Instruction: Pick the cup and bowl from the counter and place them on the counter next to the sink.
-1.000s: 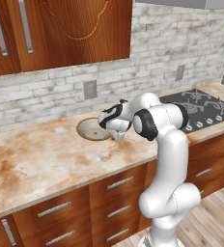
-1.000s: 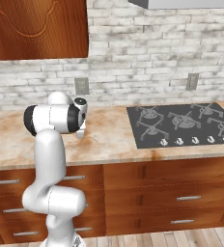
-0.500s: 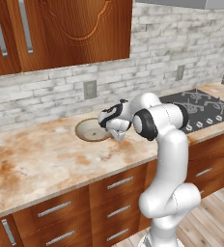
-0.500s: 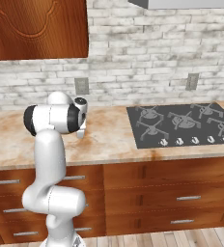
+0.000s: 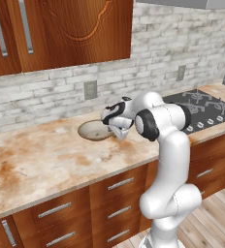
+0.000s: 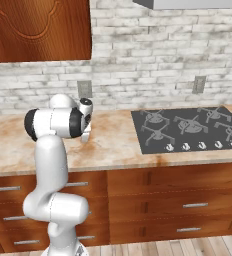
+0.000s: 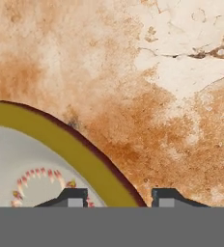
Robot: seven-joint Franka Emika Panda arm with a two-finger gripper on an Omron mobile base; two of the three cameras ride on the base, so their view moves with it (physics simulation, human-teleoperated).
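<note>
Little is changed in either base view; the gripper point(image 7: 115, 197) is seen partly closed astride the near rim of the shallow beige-tan bowl point(image 5: 96, 130) mid-frame on the blotched marble counter point(image 5: 46, 164); a firm grip cannot be confirmed.

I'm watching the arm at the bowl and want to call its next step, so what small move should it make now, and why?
Probably finish closing the claw on the bowl, then lift slightly. In the hand view one fingertip sits inside the rim and the other outside it, over the counter. Whether they already pinch the rim isn't clear.
</note>
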